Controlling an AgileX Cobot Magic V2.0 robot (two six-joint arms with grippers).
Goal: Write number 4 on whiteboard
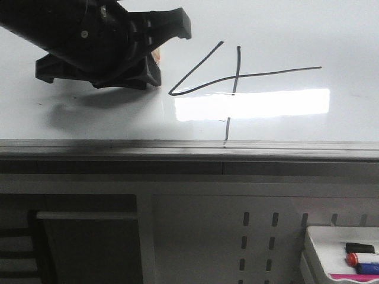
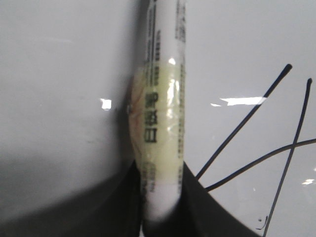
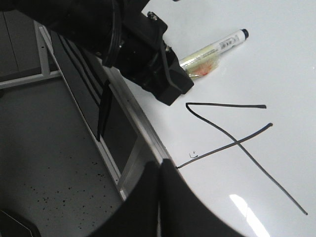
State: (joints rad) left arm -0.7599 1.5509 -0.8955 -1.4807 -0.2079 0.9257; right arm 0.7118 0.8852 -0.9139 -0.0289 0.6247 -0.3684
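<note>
The number 4 [image 1: 237, 75] is drawn in thin black lines on the glossy whiteboard [image 1: 296, 35]. It has a slanted open top, a long cross stroke and a stem that reaches the near edge. My left gripper [image 1: 163, 53] is over the board just left of the 4. It is shut on a white marker [image 2: 160, 98] wrapped in yellowish tape. The marker [image 3: 217, 47] points away across the board, black end outward. The strokes also show in the left wrist view [image 2: 243, 122] and the right wrist view [image 3: 237, 143]. My right gripper [image 3: 159, 170] is shut and empty at the board's near edge.
A grey metal edge strip [image 1: 177, 148] runs along the board's near side. Below it is a grey perforated panel [image 1: 225, 236]. A white tray [image 1: 320, 236] at the lower right holds a red-capped marker [image 1: 361, 258] and other pens. A speckled floor [image 3: 49, 163] lies beyond the edge.
</note>
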